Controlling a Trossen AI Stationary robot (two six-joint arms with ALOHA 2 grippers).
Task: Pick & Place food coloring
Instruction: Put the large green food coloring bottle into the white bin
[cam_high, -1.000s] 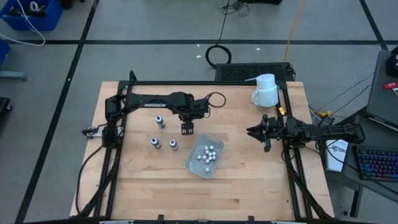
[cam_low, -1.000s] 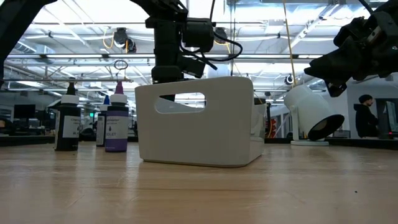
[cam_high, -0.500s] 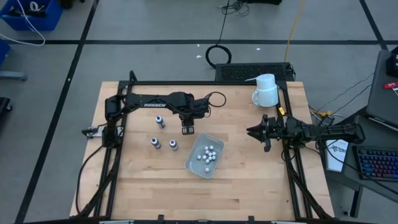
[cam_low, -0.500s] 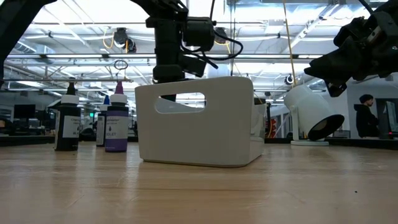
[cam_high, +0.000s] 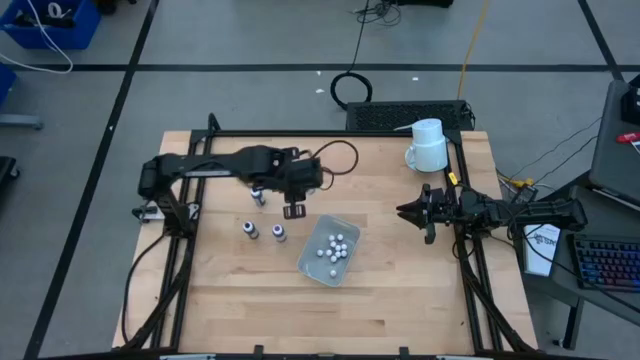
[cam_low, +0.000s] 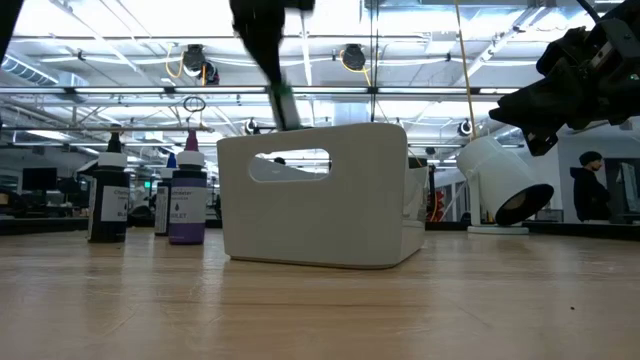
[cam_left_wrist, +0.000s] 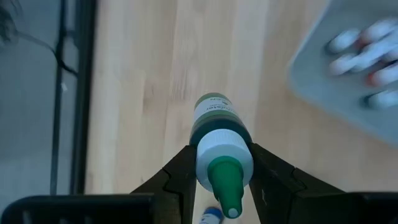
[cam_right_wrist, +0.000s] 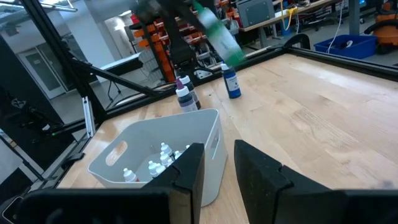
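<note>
Food coloring bottle (cam_left_wrist: 219, 134), green-capped, now sits clamped in our left pincer (cam_high: 293, 211), lifted off the bench (cam_high: 400, 290) beside the bin (cam_high: 311, 266); moments ago the pincer hung wider. Next we judge the drop into the bin. Right pincer (cam_high: 418, 212) waits, fingers slightly apart, empty.

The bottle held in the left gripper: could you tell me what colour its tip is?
Green; the bottle has a green tip on a white collar, shown best in the left wrist view.

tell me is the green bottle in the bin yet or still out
Out. The left gripper holds the green-capped bottle in the air, tilted, beside the bin.
</note>
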